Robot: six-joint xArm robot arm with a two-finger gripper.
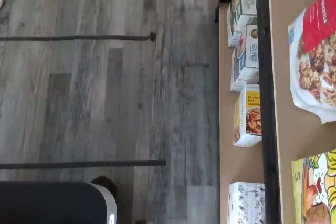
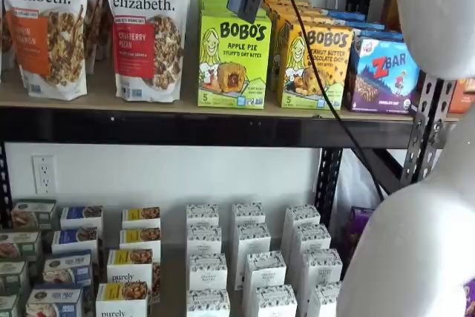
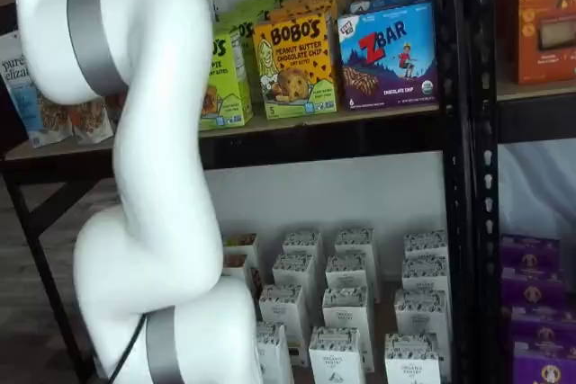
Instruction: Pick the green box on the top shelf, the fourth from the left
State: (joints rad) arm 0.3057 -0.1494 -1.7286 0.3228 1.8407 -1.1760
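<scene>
The green box [image 2: 232, 61], a lime-green Bobo's Apple Pie carton, stands upright on the top shelf [image 2: 74, 99], at the front of a row of like boxes. My gripper [image 2: 243, 1] hangs from the top edge in a shelf view, in front of the green box's upper right corner. Only dark fingers show, with no plain gap, so I cannot tell whether they are open or shut, and I see no box in them. In a shelf view the green box [image 3: 230, 74] is half hidden behind my white arm. The wrist view shows a corner of the green box [image 1: 319, 192] on the shelf board [image 1: 294, 135].
An orange-yellow Bobo's peanut butter box [image 2: 315, 64] and a blue ZBar box [image 2: 386, 72] stand right of the green box. Purely Elizabeth bags [image 2: 148, 31] stand to its left. A black cable [image 2: 320, 87] hangs across the shelf front. White cartons [image 2: 249, 257] fill the lower shelf.
</scene>
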